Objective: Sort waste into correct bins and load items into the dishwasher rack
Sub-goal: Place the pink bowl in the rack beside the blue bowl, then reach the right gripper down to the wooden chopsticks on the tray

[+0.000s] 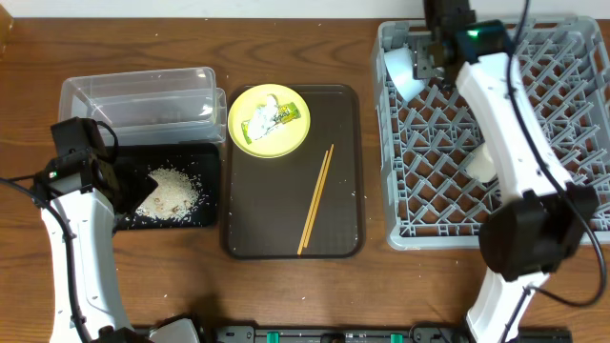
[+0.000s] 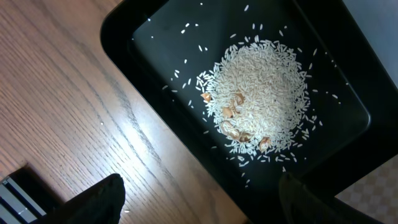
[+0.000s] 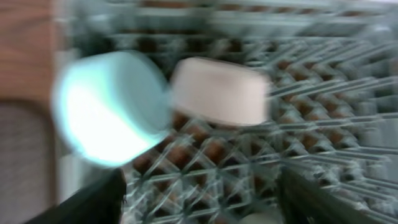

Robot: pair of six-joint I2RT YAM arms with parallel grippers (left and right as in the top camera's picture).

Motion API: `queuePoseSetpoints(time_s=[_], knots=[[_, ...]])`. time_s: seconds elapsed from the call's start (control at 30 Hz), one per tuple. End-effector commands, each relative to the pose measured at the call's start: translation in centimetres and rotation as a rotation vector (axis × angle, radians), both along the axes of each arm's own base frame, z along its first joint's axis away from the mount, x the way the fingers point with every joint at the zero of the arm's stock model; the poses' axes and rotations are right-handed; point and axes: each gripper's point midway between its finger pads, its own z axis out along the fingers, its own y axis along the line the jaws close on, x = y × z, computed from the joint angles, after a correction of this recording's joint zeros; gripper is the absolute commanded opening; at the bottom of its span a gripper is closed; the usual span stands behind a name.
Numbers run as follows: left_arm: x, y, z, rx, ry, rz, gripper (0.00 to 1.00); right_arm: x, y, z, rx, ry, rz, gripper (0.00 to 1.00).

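Dishwasher rack point(image 1: 496, 133) stands just right of the brown serving tray point(image 1: 286, 229). Light blue bowl point(image 1: 404, 74) sits in the rack's far corner, on the side nearest the serving tray. Pink bowl point(image 3: 221, 90) is also on the pegs. In the right wrist view it appears beside the blue one, but that view is blurred and I cannot tell whether they touch.

Right gripper point(image 3: 199, 202) hovers over that same corner of the rack, fingers spread wide with nothing between them.

On the serving tray:
- The yellow plate point(image 1: 269, 120) is at the far left corner.
- The green-and-white wrapper point(image 1: 271, 118) lies crumpled on the plate.
- The chopsticks point(image 1: 316, 198) lie together on the tray floor, angled, nearer than the plate.

Left of the serving tray:
- The black tray point(image 2: 124, 37) is touching or almost touching its left edge.
- The rice point(image 2: 258, 93) is heaped inside the black tray, with a few brownish bits in the heap and stray grains around it.
- The clear tub point(image 1: 143, 95) sits just behind the black tray.

Left gripper point(image 2: 199, 202) hangs over the black tray's near edge, fingers wide apart and empty.
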Motion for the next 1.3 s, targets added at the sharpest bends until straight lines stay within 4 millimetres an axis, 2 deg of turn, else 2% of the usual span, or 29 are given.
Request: queuePoseSetpoints(time_s=[0.0, 0.03, 0.1, 0.27, 0.4, 0.67, 0.83, 0.93, 1.07, 1.27], knots=[[-0.1, 0.1, 0.3, 0.002, -0.01, 0.02, 0.82, -2.8, 6.8, 0.8, 0.301, 0.085, 0.285, 0.85], [-0.2, 0.1, 0.3, 0.002, -0.009, 0.019, 0.82, -4.1, 8.6, 0.9, 0.38, 0.128, 0.363, 0.87], [-0.2, 0.1, 0.3, 0.001, -0.009, 0.019, 0.82, -6.2, 10.6, 0.7, 0.477, 0.206, 0.433, 0.87], [-0.1, 0.1, 0.3, 0.001, -0.01, 0.019, 0.82, -10.4, 13.3, -1.7, 0.476, 0.381, 0.461, 0.83], [-0.2, 0.1, 0.3, 0.001, -0.009, 0.019, 0.82, -13.1, 15.7, -4.9, 0.408, 0.478, 0.406, 0.83], [-0.2, 0.1, 0.3, 0.001, -0.01, 0.019, 0.82, -18.1, 18.2, -12.2, 0.299, 0.583, 0.231, 0.82], [-0.2, 0.1, 0.3, 0.001, -0.01, 0.019, 0.82, -19.6, 19.9, -16.4, 0.322, 0.57, 0.197, 0.73], [-0.2, 0.1, 0.3, 0.001, -0.009, 0.019, 0.82, -20.2, 20.8, -18.1, 0.339, 0.547, 0.2, 0.66], [-0.1, 0.1, 0.3, 0.001, -0.009, 0.019, 0.82, -20.8, 21.4, -19.5, 0.316, 0.507, 0.193, 0.61], [-0.2, 0.1, 0.3, 0.001, -0.01, 0.019, 0.82, -21.5, 20.3, -20.4, 0.208, 0.462, 0.139, 0.58]])
